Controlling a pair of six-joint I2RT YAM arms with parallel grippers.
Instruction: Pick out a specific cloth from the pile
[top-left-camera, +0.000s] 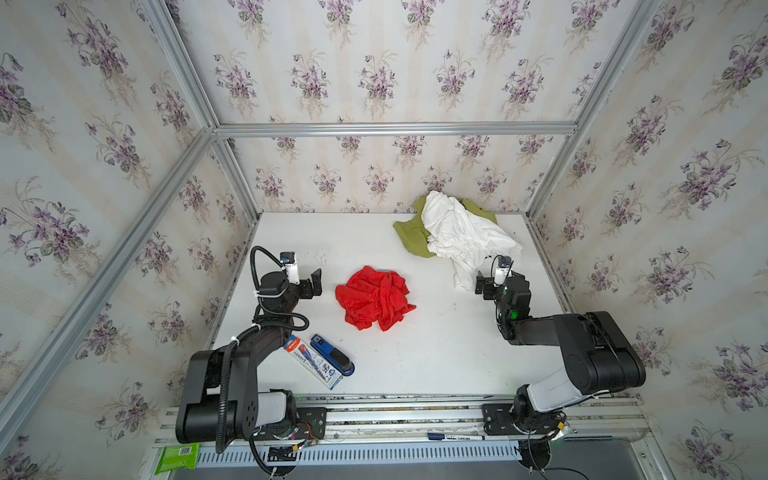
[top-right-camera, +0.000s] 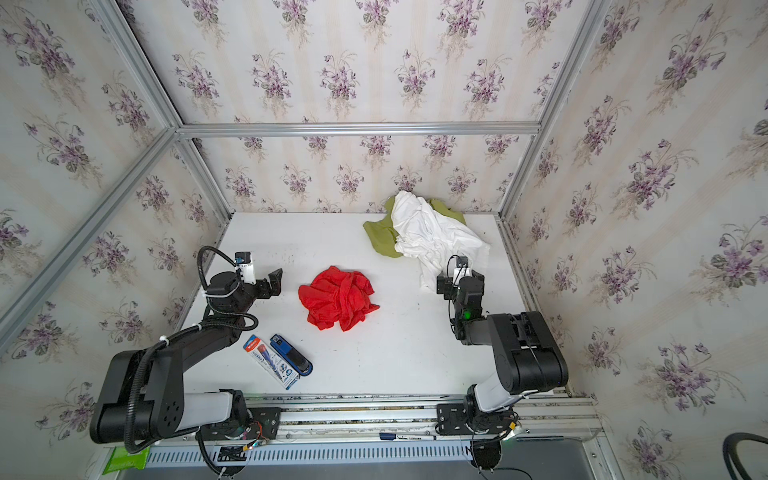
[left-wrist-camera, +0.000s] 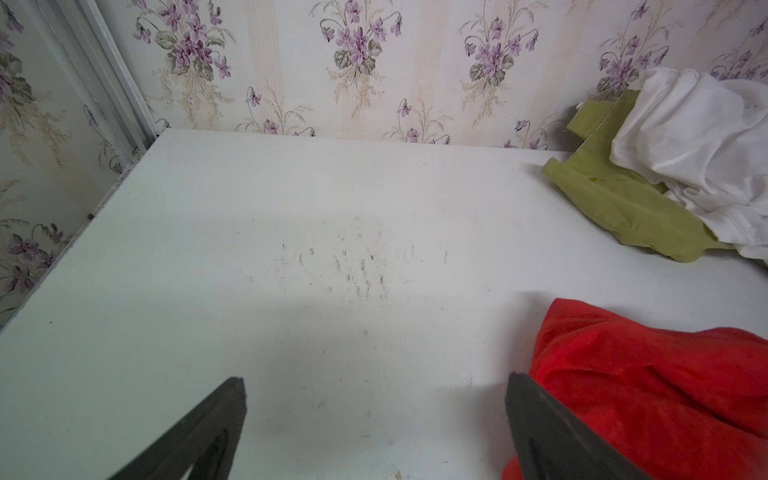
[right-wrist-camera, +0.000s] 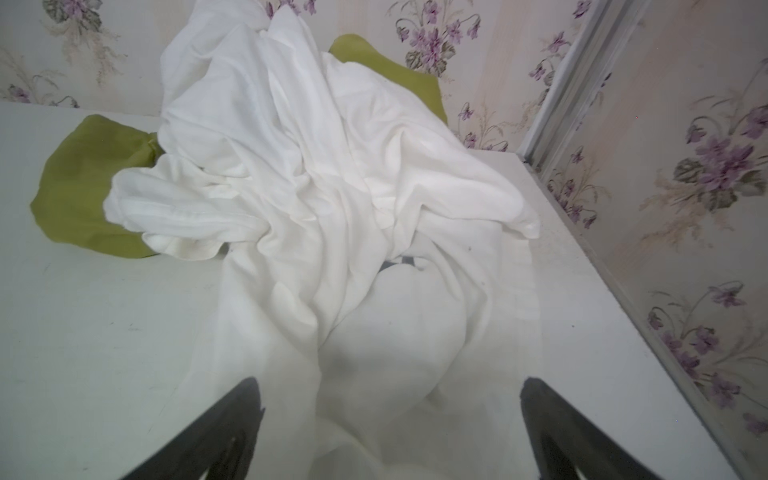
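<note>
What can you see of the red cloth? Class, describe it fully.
The red cloth is thin, soft-looking fabric, bright red, crumpled into a loose wrinkled heap with one corner poking out. It lies near the middle of the white table, touching nothing else, clear of the white cloth and the olive-green cloth.

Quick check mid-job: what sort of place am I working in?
Probably a lab test booth, not a real room: flowered wallpaper on panels held by aluminium bars, and a white table with a metal rail along its front edge.

White cloth (right-wrist-camera: 332, 187) lies heaped over olive-green cloth (right-wrist-camera: 79, 183), right claw (right-wrist-camera: 388, 386) gaping wide near it.
</note>
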